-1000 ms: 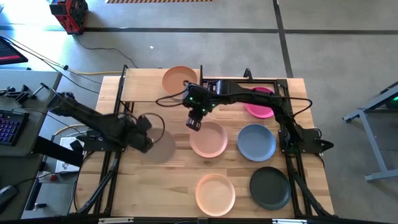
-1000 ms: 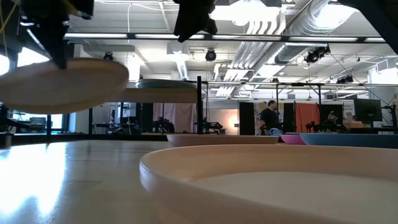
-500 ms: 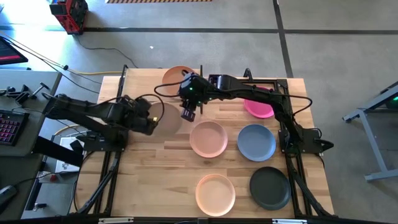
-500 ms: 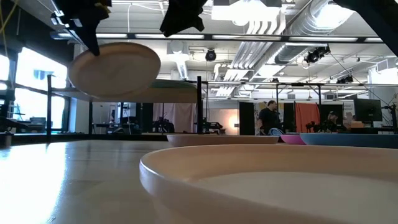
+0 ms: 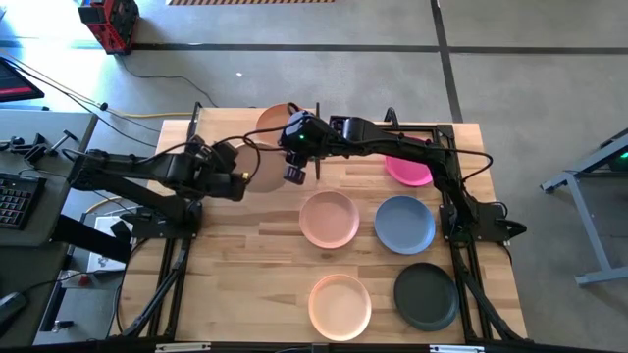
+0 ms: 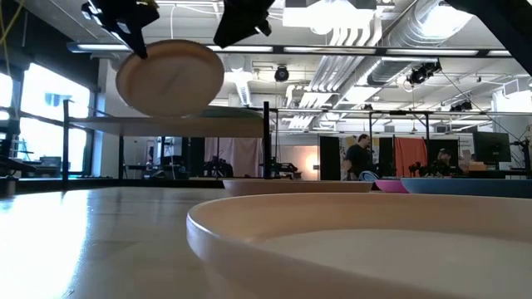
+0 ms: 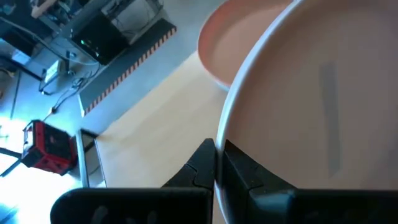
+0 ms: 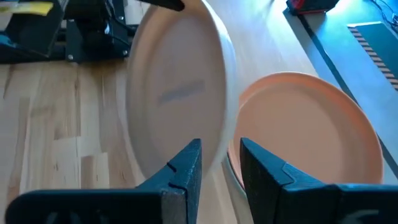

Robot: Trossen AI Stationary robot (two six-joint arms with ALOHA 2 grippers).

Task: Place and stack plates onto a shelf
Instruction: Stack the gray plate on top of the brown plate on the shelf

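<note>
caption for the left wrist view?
Left gripper pinching beige plate by its rim, above peach plate on the shelf.

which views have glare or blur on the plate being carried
Right wrist view: the beige plate is soft and smeared, with a dim streak across its face. Left wrist view: the same grey streak, rim bright. Low view: plate backlit by windows and ceiling lights; near peach plate looms out of focus.

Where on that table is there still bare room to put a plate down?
Bare wood spans the table's front-left, left of the peach plate. The right half is crowded: pink plate, blue plate, charcoal plate. Both claws crowd the shelf.
</note>
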